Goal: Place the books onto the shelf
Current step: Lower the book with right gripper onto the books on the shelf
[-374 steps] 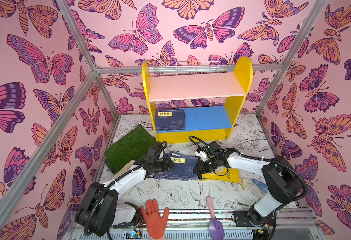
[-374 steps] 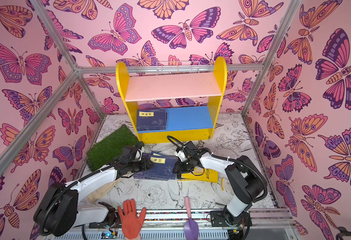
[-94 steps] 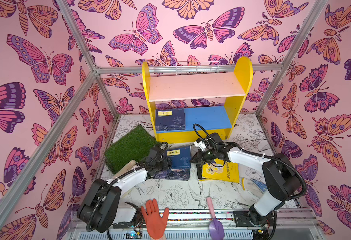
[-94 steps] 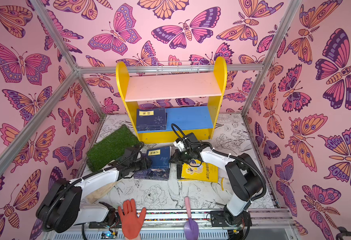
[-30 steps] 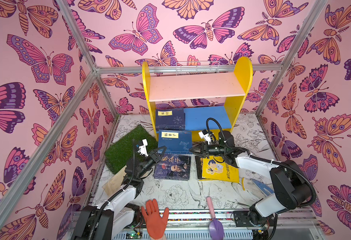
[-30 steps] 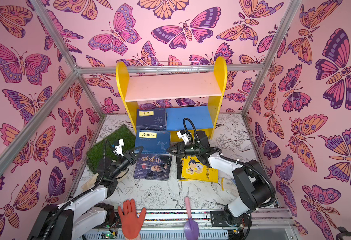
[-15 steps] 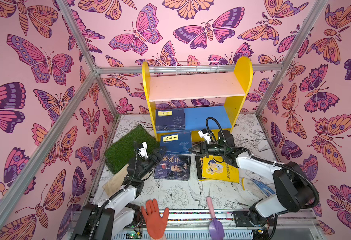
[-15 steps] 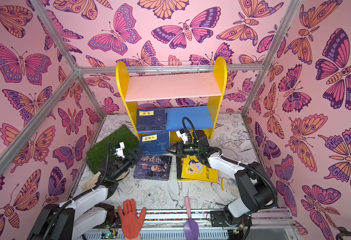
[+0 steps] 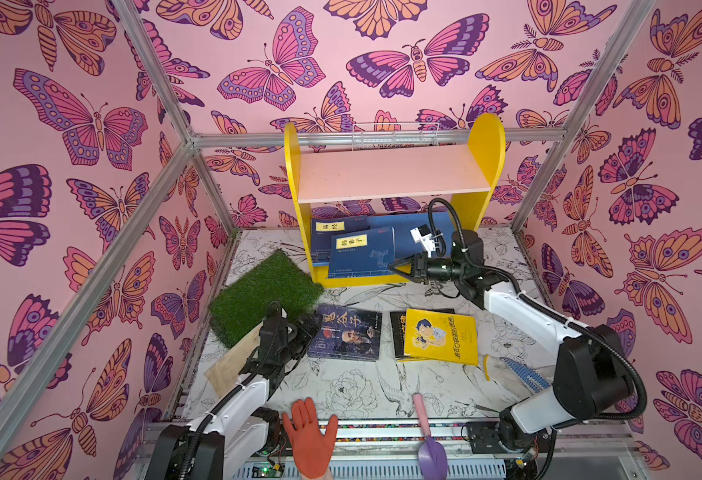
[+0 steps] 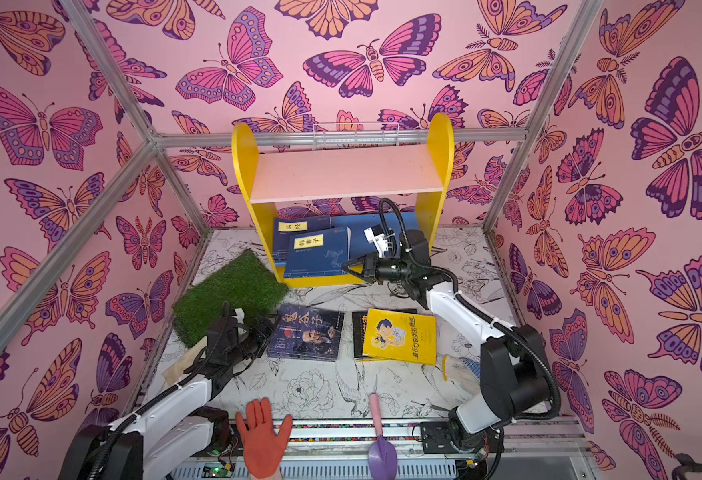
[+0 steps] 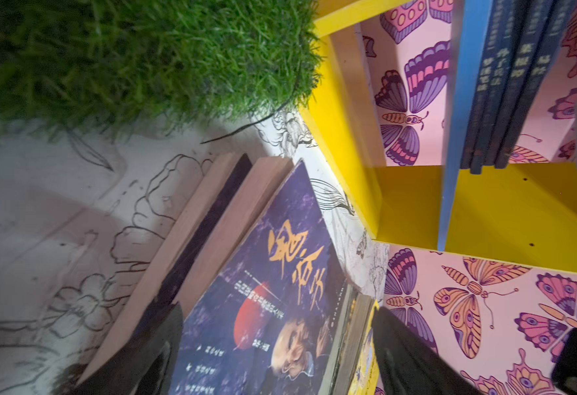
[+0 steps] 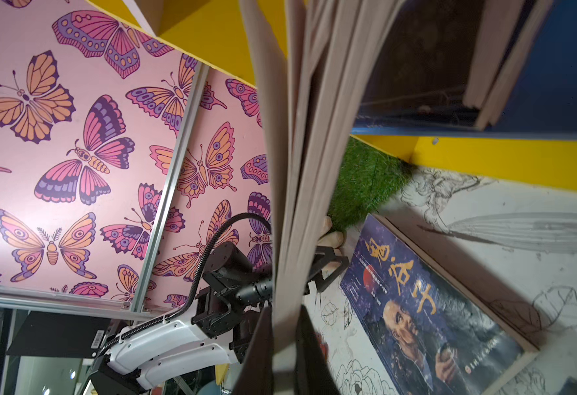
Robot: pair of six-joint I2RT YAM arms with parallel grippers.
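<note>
Off the front left corner of the shelf (image 9: 484, 137) lies a grass mat (image 9: 264, 297), one corner touching the shelf's yellow base. Just in front of the mat, farther from the shelf, the left arm (image 9: 241, 399) reaches low over the desk (image 9: 357, 390). Its jaws are released and spread wide at the left edge of the portrait books (image 9: 347, 336). These are two dark paperbacks stacked flat on the desk in front of the shelf's left half. In the left wrist view the top cover (image 11: 273, 273) runs between the two dark fingers (image 11: 150, 359), but whether either finger touches the stack cannot be told.

On the left half of the shelf's blue lower board (image 9: 403, 228), a navy stack (image 9: 332, 226) lies flat under the bare pink upper board (image 9: 391, 172). The navy book (image 9: 362, 251) lies tilted on that stack, with its front edge jutting over the shelf's yellow front lip. The right arm (image 9: 524, 311) reaches in from the front right of the shelf. Its jaws are clenched on the right-hand front corner of the navy book, and in the right wrist view the pale pages (image 12: 290, 171) fan out from between the fingers (image 12: 263, 349).

In front of the shelf's right half, a yellow cartoon book (image 9: 441, 334) lies flat on a black book (image 9: 397, 328), well apart from both jaws.
</note>
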